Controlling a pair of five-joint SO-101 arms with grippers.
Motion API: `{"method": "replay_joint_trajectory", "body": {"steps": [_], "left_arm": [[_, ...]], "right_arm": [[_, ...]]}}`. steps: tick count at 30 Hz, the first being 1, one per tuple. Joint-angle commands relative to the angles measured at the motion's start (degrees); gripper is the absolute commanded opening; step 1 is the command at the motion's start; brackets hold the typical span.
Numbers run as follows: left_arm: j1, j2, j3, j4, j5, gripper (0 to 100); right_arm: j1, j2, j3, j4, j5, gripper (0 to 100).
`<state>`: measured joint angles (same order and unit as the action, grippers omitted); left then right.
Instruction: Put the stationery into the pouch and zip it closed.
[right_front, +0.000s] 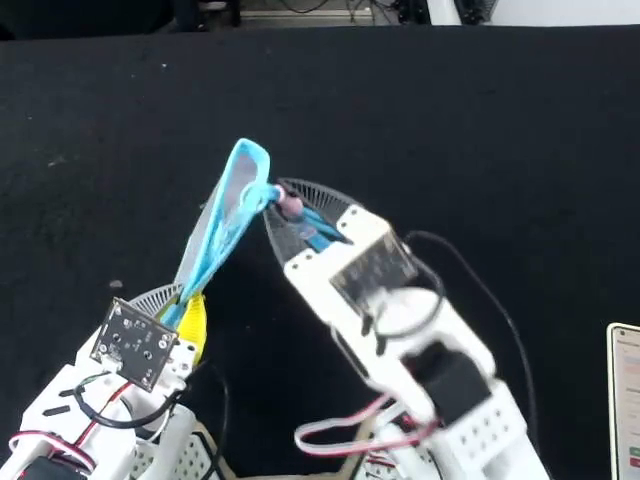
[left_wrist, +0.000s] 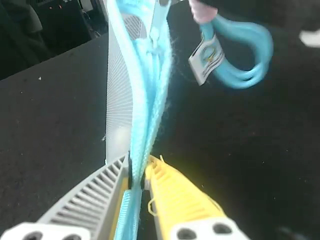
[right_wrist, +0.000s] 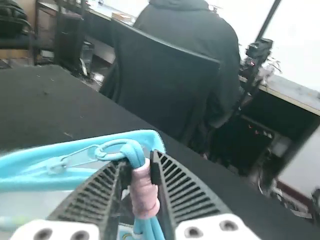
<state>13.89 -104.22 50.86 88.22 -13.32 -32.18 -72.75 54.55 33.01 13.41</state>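
Observation:
A light blue pouch (right_front: 225, 215) with clear sides hangs lifted off the black table (right_front: 480, 130), held between both arms. My left gripper (right_front: 185, 300) is shut on the pouch's lower edge (left_wrist: 135, 175), pinched between a grey and a yellow finger (left_wrist: 175, 197). My right gripper (right_front: 290, 215) is shut on the pink-wrapped blue cord loop (right_wrist: 142, 187) tied to the zipper pull (right_wrist: 75, 157) at the pouch's top end. The blue loop (left_wrist: 240, 55) and a small tag (left_wrist: 207, 57) dangle beside the pouch. Whether stationery is inside the pouch cannot be made out.
A white card or device (right_front: 625, 400) lies at the table's right edge. A dark chair (right_wrist: 165, 90) with a seated person stands beyond the table's far edge. Open black tabletop lies on all sides of the arms.

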Motion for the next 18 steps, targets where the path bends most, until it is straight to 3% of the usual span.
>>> {"method": "replay_joint_trajectory", "body": {"steps": [1, 7, 18], "left_arm": [[-0.13, 0.0, 0.13, 0.79, -0.09, 3], [-0.13, 0.0, 0.13, 0.79, -0.09, 3], [-0.13, 0.0, 0.04, 0.79, -0.09, 3]], "right_arm": [[4.92, 6.99, -9.01, -0.09, 0.7, 1.0], [7.21, 16.57, -13.67, -0.79, 0.97, 1.0], [14.77, 27.03, -14.46, -11.52, 0.7, 1.0]]}}
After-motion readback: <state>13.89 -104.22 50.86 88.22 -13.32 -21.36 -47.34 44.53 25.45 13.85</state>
